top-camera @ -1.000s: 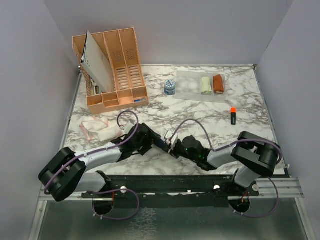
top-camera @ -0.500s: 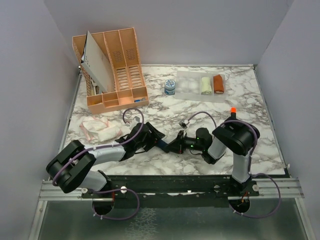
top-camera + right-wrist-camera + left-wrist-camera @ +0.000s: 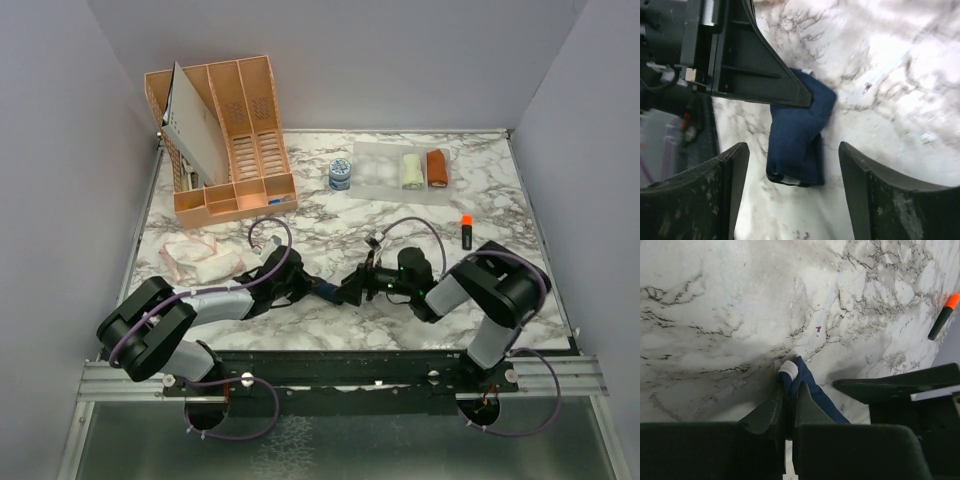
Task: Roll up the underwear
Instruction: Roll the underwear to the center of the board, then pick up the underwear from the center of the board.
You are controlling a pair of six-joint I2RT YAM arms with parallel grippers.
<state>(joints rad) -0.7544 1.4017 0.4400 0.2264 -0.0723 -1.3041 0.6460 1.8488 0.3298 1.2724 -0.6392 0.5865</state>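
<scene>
Reaching low and inward, left gripper [image 3: 788, 392] pinched on navy briefs [image 3: 796, 132], right gripper [image 3: 792, 150] wide apart over them.

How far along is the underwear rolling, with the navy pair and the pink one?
Two rolls, pale green and rust-brown, are finished in the clear tray. In hand: the left gripper is shut on the navy underwear, a loose folded bundle, with the right gripper open around it. Left: finishing that roll, then the whitish-pink underwear, lying crumpled and unrolled.
</scene>
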